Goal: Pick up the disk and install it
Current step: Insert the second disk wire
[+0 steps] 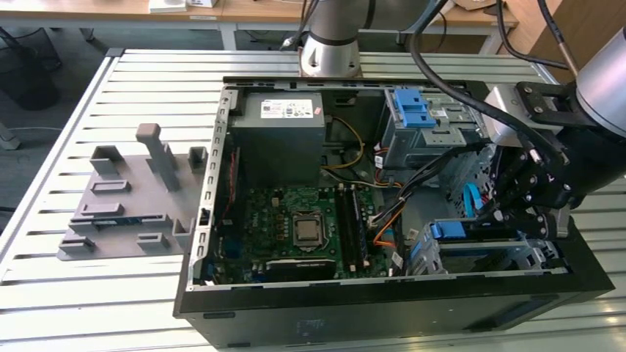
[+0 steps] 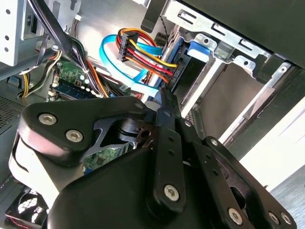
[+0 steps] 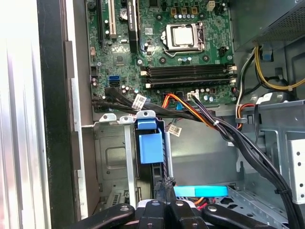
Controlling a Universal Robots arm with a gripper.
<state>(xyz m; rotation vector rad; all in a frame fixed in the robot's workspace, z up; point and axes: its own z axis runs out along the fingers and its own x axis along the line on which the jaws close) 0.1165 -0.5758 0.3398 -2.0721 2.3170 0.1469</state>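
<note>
We see the disk (image 3: pixel 151 148) standing on edge in a slot of the lower drive cage (image 3: pixel 112 157). Its blue plastic frame faces the open side of the computer case (image 1: pixel 293 326). The hand (image 3: pixel 164 185) sits right at the disk's near end, inside the case, and it is shut or nearly so, but we cannot tell whether it is gripping.

The power supply (image 1: pixel 284 139) carries a white sticker (image 1: pixel 284 110) with small print and a red mark.

The first wrist view gives us the motherboard (image 3: pixel 181 57) with a silver processor in its socket (image 3: pixel 183 36). It also shows small white tags on the black cable bundle (image 3: pixel 143 102).

The second wrist view looks along the hand's black linkage. Here we see a red, orange and yellow wire bundle (image 2: pixel 143 52) and a flat blue cable (image 2: pixel 112 52) beside the cage.

In the exterior view the case lies open on a slatted metal desk (image 1: pixel 98 293). A grey moulded fixture (image 1: pixel 127 198) stands on the exterior view's left, right beside the case. Pale wooden tables (image 1: pixel 254 11) stand behind the arm's base (image 1: pixel 333 44).
</note>
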